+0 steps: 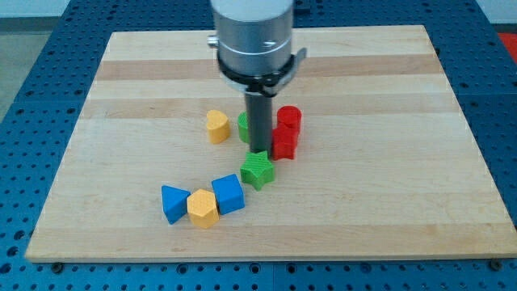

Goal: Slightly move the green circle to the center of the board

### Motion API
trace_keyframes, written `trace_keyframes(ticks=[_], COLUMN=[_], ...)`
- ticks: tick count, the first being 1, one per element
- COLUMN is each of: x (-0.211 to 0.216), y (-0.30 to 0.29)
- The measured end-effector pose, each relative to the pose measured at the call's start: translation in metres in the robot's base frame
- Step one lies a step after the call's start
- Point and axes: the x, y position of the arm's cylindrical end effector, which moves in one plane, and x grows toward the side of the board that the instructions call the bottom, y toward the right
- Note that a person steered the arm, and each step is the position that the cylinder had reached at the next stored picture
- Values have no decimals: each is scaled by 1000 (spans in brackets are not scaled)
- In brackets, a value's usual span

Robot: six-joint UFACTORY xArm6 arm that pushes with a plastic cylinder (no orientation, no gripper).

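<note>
The green circle stands near the board's middle, mostly hidden behind my rod; only its left edge shows. My tip is just in front of it, at its lower right, between it and the green star. Two red blocks stand to the right of the rod, a cylinder above and another red block below.
A yellow block stands left of the green circle. A blue triangle-like block, a yellow hexagon and a blue cube form a row at the lower left. The wooden board lies on a blue perforated table.
</note>
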Motion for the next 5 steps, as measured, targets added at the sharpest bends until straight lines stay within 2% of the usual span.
trace_keyframes(ticks=[1,3,5], x=[-1,-11,-60], y=[10,-32,-36])
